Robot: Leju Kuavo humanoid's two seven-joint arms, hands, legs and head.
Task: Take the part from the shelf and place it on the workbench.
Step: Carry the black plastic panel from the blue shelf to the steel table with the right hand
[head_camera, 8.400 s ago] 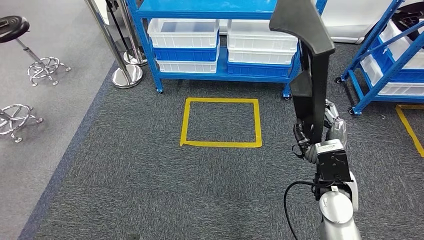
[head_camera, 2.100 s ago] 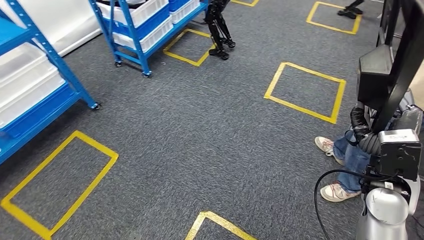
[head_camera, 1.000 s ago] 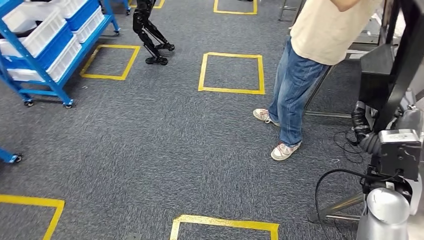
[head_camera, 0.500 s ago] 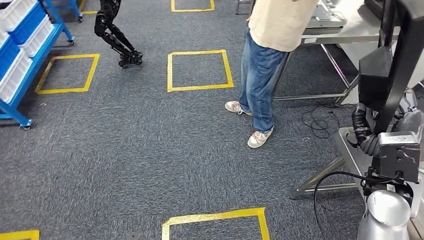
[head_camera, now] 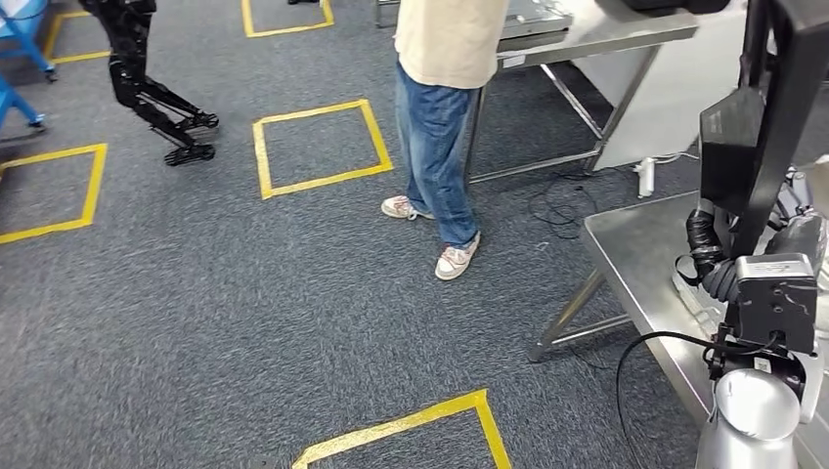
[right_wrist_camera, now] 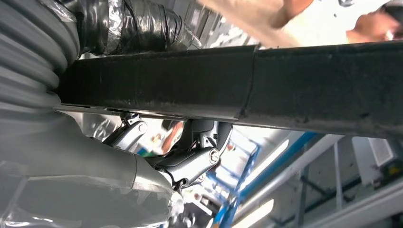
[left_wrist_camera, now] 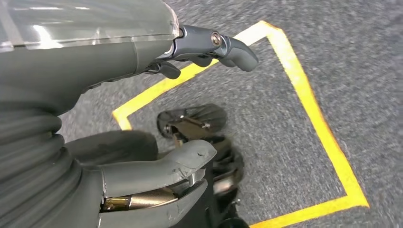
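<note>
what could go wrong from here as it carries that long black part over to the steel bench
1. The long black part stands tall in the right robot hand, well above the grip, so it could swing or slip on set-down.
2. A person in blue jeans stands beside the steel workbench; the part's raised end might sweep near them.
3. The black cable looping at the right wrist could snag the bench edge.

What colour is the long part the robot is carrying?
Black. The part, gripped by the right hand, shows best in the head view.
</note>
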